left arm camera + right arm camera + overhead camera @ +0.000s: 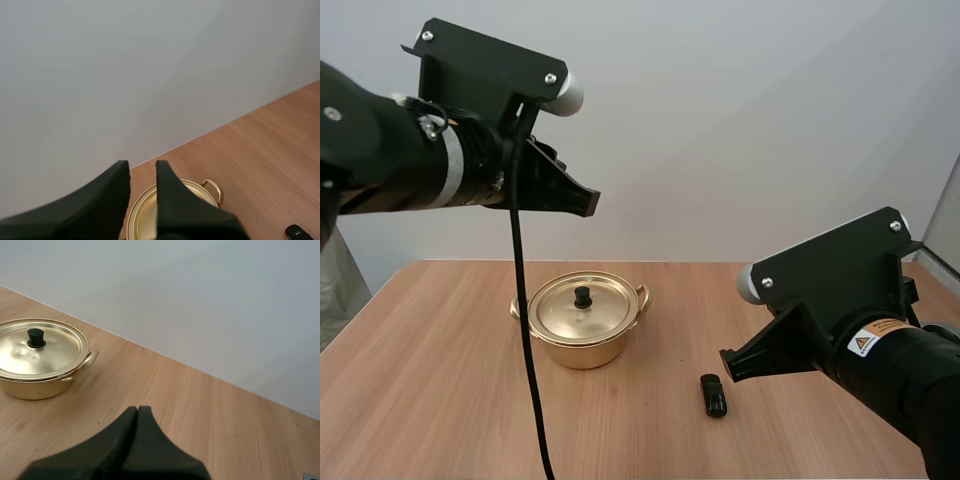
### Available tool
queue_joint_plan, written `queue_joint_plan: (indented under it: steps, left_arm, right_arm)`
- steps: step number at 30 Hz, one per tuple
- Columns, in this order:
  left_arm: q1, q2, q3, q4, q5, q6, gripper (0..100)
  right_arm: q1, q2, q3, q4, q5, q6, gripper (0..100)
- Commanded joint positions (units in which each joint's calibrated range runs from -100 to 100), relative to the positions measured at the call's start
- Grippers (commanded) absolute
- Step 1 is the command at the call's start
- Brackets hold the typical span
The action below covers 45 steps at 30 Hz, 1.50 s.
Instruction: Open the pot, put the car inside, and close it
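Well clear of the left gripper (141,166) and right gripper (137,410), a small black toy car (714,395) is laid on the wooden table (440,380), right of the round golden metal pot (582,352), capped by its black-knobbed lid (565,318). In the wrist views the left gripper is shown slightly parted above the pot, the right pressed closed.

- Looked like a robotics lab bench: black left arm (380,160) and right arm (910,380) over a wooden table (430,400), lower frame.
- Plain pale wall (740,130) filled the upper frame.
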Motion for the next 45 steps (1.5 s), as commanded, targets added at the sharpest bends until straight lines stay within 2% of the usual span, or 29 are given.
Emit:
queue_joint_plan:
  steps: [1, 3, 8, 20, 34, 39, 42, 45]
  left_arm:
    - [0.01, 22.62, -0.41, -0.01, 0.17, -1.11, 82]
    - [0.01, 24.30, -0.41, -0.36, 0.17, -1.33, 91]
    - [0.01, 29.80, -0.68, -1.36, 1.09, -1.33, 88]
    - [-0.07, 42.78, -6.90, -2.26, 12.87, -1.33, 89]
    - [-0.07, 49.60, -7.04, -0.70, 7.58, -0.96, 88]
    - [-1.75, 51.15, -7.04, -0.42, 7.02, -0.08, 88]
    - [-2.92, 51.76, -7.04, 2.31, 5.14, -0.37, 88]
    - [-3.13, 51.80, -7.04, 5.92, 1.26, -2.41, 88]
  right_arm:
    - [0.02, 0.00, 0.10, 0.08, -0.03, -0.11, 0]
    - [0.02, 0.00, 0.10, 0.08, -0.03, -0.11, 0]
    - [-0.58, 0.00, 0.10, 0.08, -0.03, -0.11, 0]
    - [-1.64, 0.00, 0.10, 0.11, -0.03, -0.11, 0]
    - [-2.05, 0.00, 0.10, 0.11, -0.03, -0.11, 0]
    - [-2.30, 0.00, 0.10, 0.24, -0.03, -0.11, 0]
    - [-2.30, 0.00, 0.10, 0.24, -0.03, -0.11, 0]
    - [-2.46, 0.00, 0.10, 0.24, -0.03, -0.11, 0]
